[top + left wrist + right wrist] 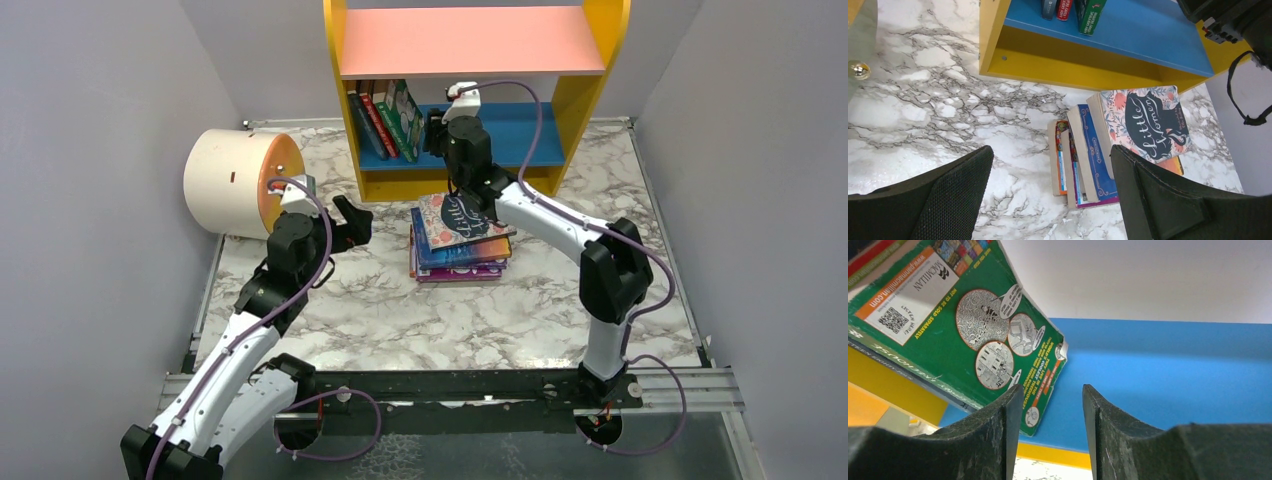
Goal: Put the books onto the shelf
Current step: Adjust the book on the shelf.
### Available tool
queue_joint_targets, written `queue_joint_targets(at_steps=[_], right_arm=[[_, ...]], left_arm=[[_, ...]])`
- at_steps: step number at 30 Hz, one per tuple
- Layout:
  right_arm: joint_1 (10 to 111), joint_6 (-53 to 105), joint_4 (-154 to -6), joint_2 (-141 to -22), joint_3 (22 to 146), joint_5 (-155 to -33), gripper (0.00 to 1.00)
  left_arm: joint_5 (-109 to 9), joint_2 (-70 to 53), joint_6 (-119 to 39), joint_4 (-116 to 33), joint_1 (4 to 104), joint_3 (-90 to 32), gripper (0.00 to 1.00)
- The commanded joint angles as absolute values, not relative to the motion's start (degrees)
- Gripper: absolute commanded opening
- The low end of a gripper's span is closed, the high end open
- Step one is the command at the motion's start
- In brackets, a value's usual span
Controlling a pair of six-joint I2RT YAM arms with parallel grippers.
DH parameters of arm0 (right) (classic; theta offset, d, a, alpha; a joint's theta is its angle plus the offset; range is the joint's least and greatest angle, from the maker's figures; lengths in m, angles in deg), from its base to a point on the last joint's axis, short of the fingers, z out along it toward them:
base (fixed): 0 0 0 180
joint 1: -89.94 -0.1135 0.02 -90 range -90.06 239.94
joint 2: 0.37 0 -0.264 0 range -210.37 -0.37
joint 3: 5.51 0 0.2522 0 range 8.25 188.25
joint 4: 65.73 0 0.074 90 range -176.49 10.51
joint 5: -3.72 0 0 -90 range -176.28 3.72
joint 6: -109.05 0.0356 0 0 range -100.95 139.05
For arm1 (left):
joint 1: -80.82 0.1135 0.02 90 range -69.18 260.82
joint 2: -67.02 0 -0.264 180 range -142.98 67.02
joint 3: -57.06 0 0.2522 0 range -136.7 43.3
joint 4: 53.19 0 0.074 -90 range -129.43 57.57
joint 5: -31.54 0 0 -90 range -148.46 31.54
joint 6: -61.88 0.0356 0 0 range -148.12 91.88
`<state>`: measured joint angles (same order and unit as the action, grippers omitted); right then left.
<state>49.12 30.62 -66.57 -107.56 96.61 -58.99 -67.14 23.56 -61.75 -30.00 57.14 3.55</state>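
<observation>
The left arm [232, 350] and right arm [556, 220] have white shells and black joint housings. A purple cable [540, 120] runs along each. The fingers [1168, 200] are black, with mesh-textured pads on the left pair.

Shelf [602, 50]: top cut off by the upper edge of the overhead view.
Standing books [385, 120]: titles too small to read from overhead; left wrist view shows their lower ends only.
Green book [973, 320]: cropped at left and top in the right wrist view.
Stacked books [460, 262]: covers hidden under top book [455, 222], whose far corner sits behind right arm [545, 215].
</observation>
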Motion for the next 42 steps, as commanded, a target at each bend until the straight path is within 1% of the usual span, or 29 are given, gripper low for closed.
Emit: queue_joint_targets(at_steps=[1,7,15,32,42], right_arm=[[49.98,32.3,-71.25,-111.88,100.95,-64.28,0.47],[51.34,33.23,-74.38,-116.99,105.01,-65.62,0.53],[52.06,32.87,-73.64,-119.11,105.29,-63.67,0.54],[53.32,30.13,-75.66,-125.93,111.28,-60.3,0.57],[53.47,28.97,-76.38,-128.63,114.04,-61.1,0.57]], left_arm=[[-69.07,23.11,-60.49,-32.2,57.31,0.77,0.81],[-69.44,23.29,-59.74,-31.8,57.33,0.24,0.84],[-70.61,24.92,-58.69,-30.57,57.31,-0.05,0.92],[-70.72,24.99,-59.25,-30.32,57.3,0.58,0.92],[-70.94,24.92,-59.3,-30.38,57.32,0.76,0.92]])
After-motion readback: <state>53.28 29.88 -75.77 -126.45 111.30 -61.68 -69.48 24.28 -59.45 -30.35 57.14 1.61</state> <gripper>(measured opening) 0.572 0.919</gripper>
